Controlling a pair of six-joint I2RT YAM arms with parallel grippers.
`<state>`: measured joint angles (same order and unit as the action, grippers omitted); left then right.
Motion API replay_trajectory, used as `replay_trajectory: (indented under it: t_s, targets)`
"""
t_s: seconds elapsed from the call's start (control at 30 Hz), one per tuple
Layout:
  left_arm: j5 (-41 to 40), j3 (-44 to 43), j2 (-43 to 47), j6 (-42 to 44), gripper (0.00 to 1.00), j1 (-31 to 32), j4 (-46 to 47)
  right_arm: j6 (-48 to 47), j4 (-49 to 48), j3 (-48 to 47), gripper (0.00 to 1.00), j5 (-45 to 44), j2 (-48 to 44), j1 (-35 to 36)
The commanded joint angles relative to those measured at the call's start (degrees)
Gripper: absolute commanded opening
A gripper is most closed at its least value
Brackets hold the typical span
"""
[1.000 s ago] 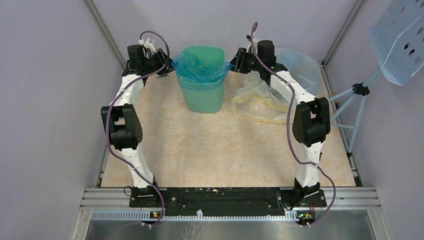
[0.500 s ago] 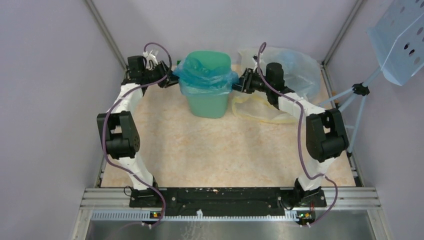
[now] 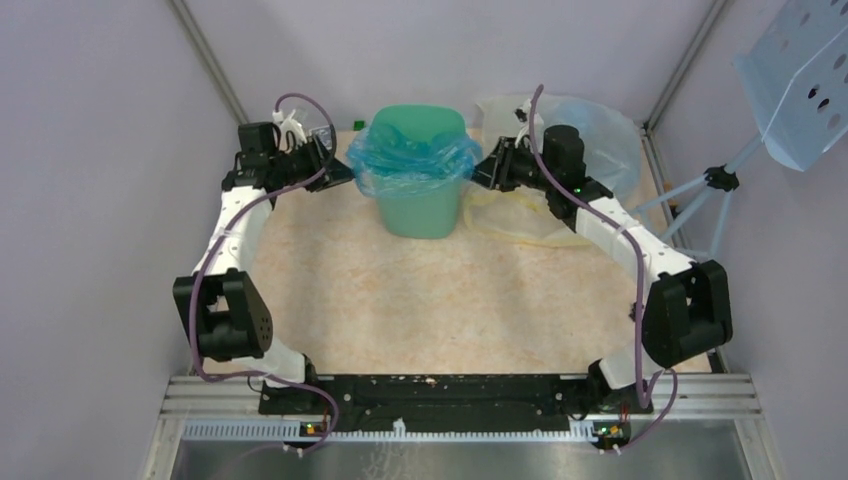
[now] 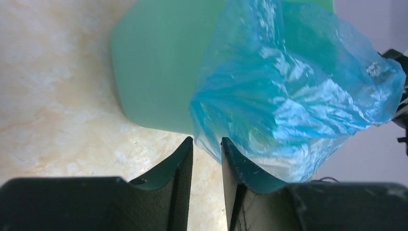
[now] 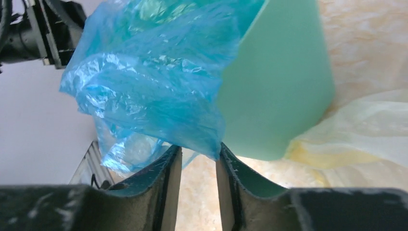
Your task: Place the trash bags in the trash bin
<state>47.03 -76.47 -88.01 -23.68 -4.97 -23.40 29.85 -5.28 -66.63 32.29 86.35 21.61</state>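
Observation:
The green trash bin [image 3: 418, 208] stands at the back middle of the table, with a light blue trash bag [image 3: 412, 158] draped in it and over its rim. My left gripper [image 3: 338, 168] is at the bin's left side. Its jaws stand open a little, and the blue bag's [image 4: 288, 82] lower edge hangs at the fingertips [image 4: 186, 144] beside the bin [image 4: 159, 72]. My right gripper [image 3: 482, 168] mirrors it on the right, open [image 5: 198, 147], with the bag [image 5: 154, 82] hanging at its tips. A pale yellowish bag [image 3: 520, 215] lies right of the bin [image 5: 279, 86].
Another translucent bluish bag [image 3: 600, 130] lies in the back right corner behind the right arm. A tripod with a perforated blue panel [image 3: 800, 80] stands outside the right edge. Walls and metal posts close in the back and sides.
Both grippers drew back along the bin's sides and the blue bag's edges now sit lower over the rim. Both elbows swung outward and down. The jaws narrowed slightly.

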Motion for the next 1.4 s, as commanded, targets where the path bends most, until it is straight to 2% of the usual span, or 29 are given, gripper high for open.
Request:
replay_trajectory:
  t_s: [0.0,0.2,0.3,0.33,0.47,0.6,0.7,0.77,0.83,0.9,1.03,1.13,1.37]
  targets:
    - [-3.01,-5.74,-2.6,1.52,0.33,-0.74,0.55,-2.72,8.38,-5.84,0.29,-5.98,0.83,-2.8]
    - [-5.44,-8.23,-7.97,0.45,0.15,-0.76,3.76,-2.04,9.47,-8.26,0.1,-4.62,4.9,-3.94]
    - [-3.99,-7.98,-10.4,-0.75,0.11,-0.74,4.84,-1.92,9.76,-8.79,0.09,-4.34,6.53,-3.9]
    - [-3.93,-7.92,-11.02,-0.9,0.11,-0.73,4.93,-2.21,9.9,-8.86,0.12,-4.41,6.74,-3.93]
    - [-6.38,-7.28,-11.13,-0.04,0.13,-0.73,4.77,-4.48,9.94,-8.52,0.32,-5.56,5.52,-3.92]
    - [-7.09,-5.72,-8.93,0.05,0.22,-0.74,5.21,-8.92,5.88,-6.65,0.43,-5.06,1.31,-3.9]
    - [-7.5,-5.45,-6.76,0.08,0.38,-0.74,4.66,-11.14,4.84,-9.03,0.55,-6.32,-0.41,-3.93]
    - [-10.38,-5.63,-4.69,0.01,0.52,-0.75,2.75,-11.75,6.53,-11.93,0.62,-6.63,-0.09,-3.92]
    - [-13.62,-3.9,-1.36,-0.54,0.64,-0.75,2.05,-11.74,9.32,-15.32,0.66,-6.43,1.04,-3.87]
    - [-15.61,-1.04,2.48,-1.14,0.71,-0.76,3.42,-11.8,12.67,-19.05,0.68,-6.79,2.78,-3.46]
    - [-17.7,2.48,9.61,-1.15,0.76,-0.76,3.01,-16.31,19.37,-25.67,0.71,-11.76,6.22,-0.97]
    - [-15.92,3.83,12.64,-1.65,0.76,-0.58,2.0,-18.57,23.24,-31.4,0.73,-13.0,9.49,0.26]
    - [-13.81,4.8,15.04,-2.59,0.58,2.14,2.15,-20.78,26.77,-37.67,0.74,-14.44,14.62,0.9]
